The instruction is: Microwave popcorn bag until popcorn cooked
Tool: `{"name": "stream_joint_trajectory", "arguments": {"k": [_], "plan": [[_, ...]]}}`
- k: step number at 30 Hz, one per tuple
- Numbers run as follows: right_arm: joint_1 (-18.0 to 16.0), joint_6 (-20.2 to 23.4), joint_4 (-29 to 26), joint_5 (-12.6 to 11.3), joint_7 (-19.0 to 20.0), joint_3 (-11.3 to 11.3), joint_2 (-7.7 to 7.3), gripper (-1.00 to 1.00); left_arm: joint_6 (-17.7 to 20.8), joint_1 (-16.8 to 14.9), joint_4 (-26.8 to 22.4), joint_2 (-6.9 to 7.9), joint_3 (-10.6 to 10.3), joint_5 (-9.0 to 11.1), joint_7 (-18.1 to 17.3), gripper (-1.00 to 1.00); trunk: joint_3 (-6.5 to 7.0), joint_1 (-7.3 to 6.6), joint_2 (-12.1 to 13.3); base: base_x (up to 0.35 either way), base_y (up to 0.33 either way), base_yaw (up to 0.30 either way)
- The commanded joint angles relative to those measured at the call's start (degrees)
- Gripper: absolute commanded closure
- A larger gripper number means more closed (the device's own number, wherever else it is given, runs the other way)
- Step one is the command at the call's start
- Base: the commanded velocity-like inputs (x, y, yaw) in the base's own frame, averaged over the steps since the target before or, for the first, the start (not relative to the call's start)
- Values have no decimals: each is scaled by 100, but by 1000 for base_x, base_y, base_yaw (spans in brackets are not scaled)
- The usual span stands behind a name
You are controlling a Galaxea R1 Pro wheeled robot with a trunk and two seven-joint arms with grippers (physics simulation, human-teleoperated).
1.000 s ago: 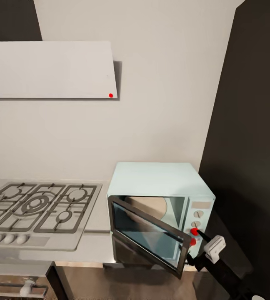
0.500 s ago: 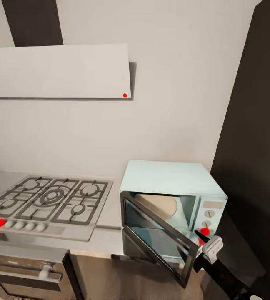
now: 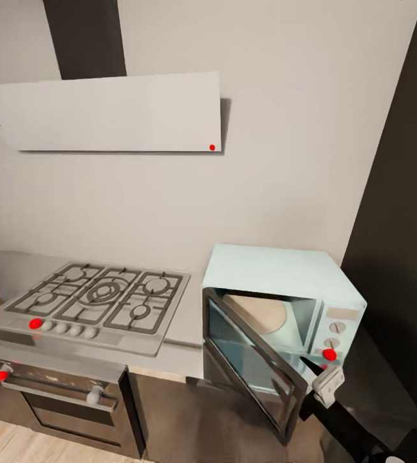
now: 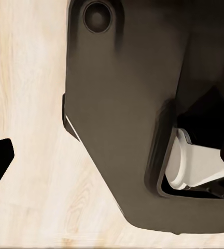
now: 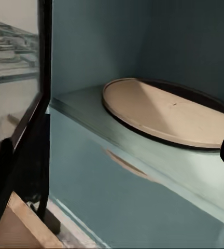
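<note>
The microwave [image 3: 279, 283] at the lower right has a smooth, matt mint-blue shell, and its open door [image 3: 253, 363] is dark glossy glass in a dark frame. Inside lies a smooth tan turntable [image 5: 169, 111]. The gas hob [image 3: 96, 302], lower left, looks like brushed grey metal with dark matt grates. The hood [image 3: 112, 112] above is flat matt white. The bench [image 3: 183, 350] is smooth grey. The floor [image 4: 29, 78] is pale grained wood.

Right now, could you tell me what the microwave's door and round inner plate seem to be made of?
The microwave door looks like dark glass in a dark frame: see-through and reflective. The turntable plate looks matte tan, perhaps ceramic or wood; unclear.
</note>
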Motion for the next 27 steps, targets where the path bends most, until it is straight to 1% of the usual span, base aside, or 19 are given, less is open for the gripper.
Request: {"name": "stream_joint_trajectory", "arguments": {"k": [1, 5, 8, 12, 17, 27], "plan": [[0, -21, 1, 13, 30, -7, 1, -100, 3, 2, -7, -6, 39, 1, -1, -100, -1, 1, -2, -63, 0, 162], [0, -20, 3, 13, 27, -7, 1, -100, 3, 2, -7, -17, 36, 1, -1, -100, -1, 1, -2, -58, 0, 162], [0, -20, 3, 13, 26, -6, 1, -100, 3, 2, -6, -18, 36, 1, -1, -100, -1, 1, -2, -245, 0, 162], [0, -20, 3, 13, 26, -5, 1, -100, 3, 2, -7, -18, 37, 1, -1, -100, -1, 1, -2, -96, 0, 162], [0, -20, 3, 13, 25, -6, 1, -100, 3, 2, -8, -18, 44, 1, -1, -100, -1, 1, -2, -212, 0, 162], [0, -20, 3, 13, 12, 9, 1, -100, 3, 2, -8, -18, 36, 1, -1, -100, -1, 1, -2, -22, 0, 162]]}}
